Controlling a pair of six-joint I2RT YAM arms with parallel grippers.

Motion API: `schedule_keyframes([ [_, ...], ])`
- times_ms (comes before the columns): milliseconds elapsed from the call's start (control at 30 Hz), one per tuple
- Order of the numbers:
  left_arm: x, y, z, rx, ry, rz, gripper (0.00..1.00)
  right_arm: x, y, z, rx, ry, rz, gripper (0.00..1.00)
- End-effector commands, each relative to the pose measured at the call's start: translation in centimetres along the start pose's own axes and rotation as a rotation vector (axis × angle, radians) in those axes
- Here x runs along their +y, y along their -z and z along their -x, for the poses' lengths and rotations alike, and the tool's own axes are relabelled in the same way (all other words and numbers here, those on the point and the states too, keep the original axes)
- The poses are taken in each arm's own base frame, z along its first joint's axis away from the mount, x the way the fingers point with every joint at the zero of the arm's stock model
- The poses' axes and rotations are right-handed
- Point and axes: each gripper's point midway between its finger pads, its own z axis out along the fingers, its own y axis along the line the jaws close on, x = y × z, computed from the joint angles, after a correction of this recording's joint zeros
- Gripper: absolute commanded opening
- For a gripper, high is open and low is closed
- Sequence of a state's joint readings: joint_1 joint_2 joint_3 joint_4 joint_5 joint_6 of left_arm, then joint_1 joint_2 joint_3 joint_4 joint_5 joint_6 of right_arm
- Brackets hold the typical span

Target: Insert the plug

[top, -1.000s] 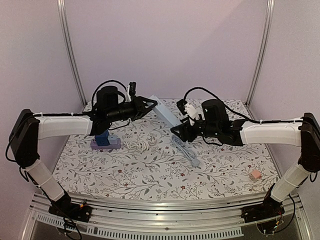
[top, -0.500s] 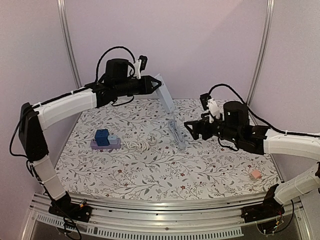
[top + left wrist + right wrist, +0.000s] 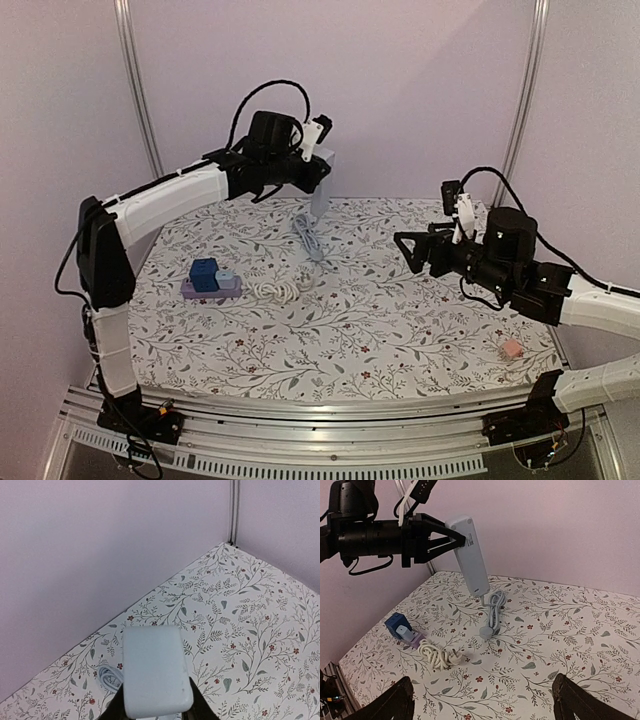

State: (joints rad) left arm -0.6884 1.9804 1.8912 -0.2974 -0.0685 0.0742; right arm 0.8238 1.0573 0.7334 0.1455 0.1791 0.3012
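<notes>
While aloft, power strip (image 3: 471, 555) in left jaws

Left arm (image 3: 170, 195) had white plastic shell links, black joint housings and a black elbow block (image 3: 102, 262) at 9 o'clock. A thin black cable (image 3: 272, 84) looped over its wrist. Right arm (image 3: 600, 300) had the same white shells, a round black wrist motor (image 3: 512, 238) and a small white camera bracket (image 3: 463, 210). Black base mounts (image 3: 150, 422) sat at 7 and 5 o'clock.

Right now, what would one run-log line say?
left end effector: shut on power strip, aloft | right end effector: open, empty | coiled cable: not plugged in
</notes>
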Motion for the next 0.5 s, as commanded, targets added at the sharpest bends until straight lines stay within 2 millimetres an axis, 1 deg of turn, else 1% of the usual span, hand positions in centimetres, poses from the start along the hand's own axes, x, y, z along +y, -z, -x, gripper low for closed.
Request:
schedule_keyframes([
  [0,-6.4,-3.4,-3.2,0.082,-0.18,-0.031,0.0,-2.6,0.6,-1.0,0.019,-0.073,-0.143,0.95],
  [33,-7.6,-4.3,-4.5,0.105,-0.208,-0.028,0.0,-3.0,0.8,-1.1,0.02,-0.085,-0.162,0.95],
  [67,-8.9,-4.6,-5.1,0.118,-0.235,-0.027,0.0,-3.4,1.1,-1.2,0.017,-0.096,-0.18,0.95],
  [200,-13.7,-5.1,-7.8,0.144,-0.321,-0.025,0.0,-3.9,2.6,-1.1,0.003,-0.141,-0.195,0.94],
  [233,-14.7,-5.0,-8.5,0.146,-0.343,-0.019,0.0,-4.0,3.2,-0.7,-0.014,-0.154,-0.191,0.94],
  [300,-17.1,-4.4,-10.2,0.159,-0.383,-0.035,0.0,-4.2,4.0,-0.8,-0.014,-0.169,-0.198,0.94],
  [367,-19.4,-3.8,-12.3,0.187,-0.426,-0.084,0.01,-4.5,4.8,-0.6,-0.027,-0.187,-0.202,0.94],
  [433,-21.0,-2.8,-13.9,0.201,-0.471,-0.103,0.05,-4.7,5.3,-0.7,-0.028,-0.194,-0.21,0.94],
  [467,-21.4,-2.4,-14.7,0.206,-0.496,-0.098,0.08,-4.9,5.5,-0.6,-0.031,-0.201,-0.216,0.94],
])
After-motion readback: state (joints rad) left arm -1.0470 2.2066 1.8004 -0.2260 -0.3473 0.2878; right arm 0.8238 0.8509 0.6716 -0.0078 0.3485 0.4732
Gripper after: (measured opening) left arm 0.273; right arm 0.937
